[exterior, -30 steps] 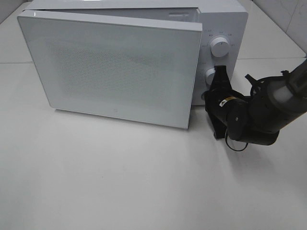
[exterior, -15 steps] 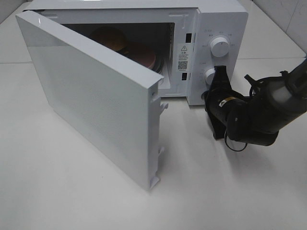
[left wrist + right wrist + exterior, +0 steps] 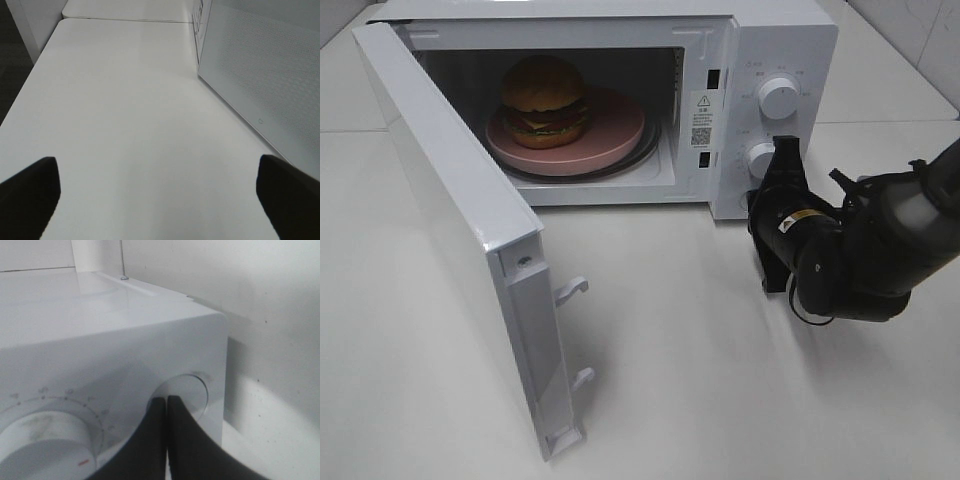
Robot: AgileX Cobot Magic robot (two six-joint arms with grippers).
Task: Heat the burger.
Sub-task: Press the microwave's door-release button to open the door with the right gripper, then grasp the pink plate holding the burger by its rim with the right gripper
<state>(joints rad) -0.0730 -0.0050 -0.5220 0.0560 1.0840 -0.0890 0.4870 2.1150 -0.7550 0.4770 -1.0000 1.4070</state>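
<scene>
The burger (image 3: 544, 100) sits on a pink plate (image 3: 620, 135) inside the microwave (image 3: 780, 40), its door (image 3: 450, 200) wide open; the right gripper (image 3: 784, 148), clenched on nothing, points at the lower button (image 3: 758, 158), and the left gripper (image 3: 160, 197) hangs released. Next move, seemingly: draw the right gripper back from the microwave, leaving the door open

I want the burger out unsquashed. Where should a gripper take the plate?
Probably the bare front-right rim of the plate, coming in level through the open front of the microwave. The burger sits on its left half, so that thin flat edge is free, and the door stands wide open.
</scene>
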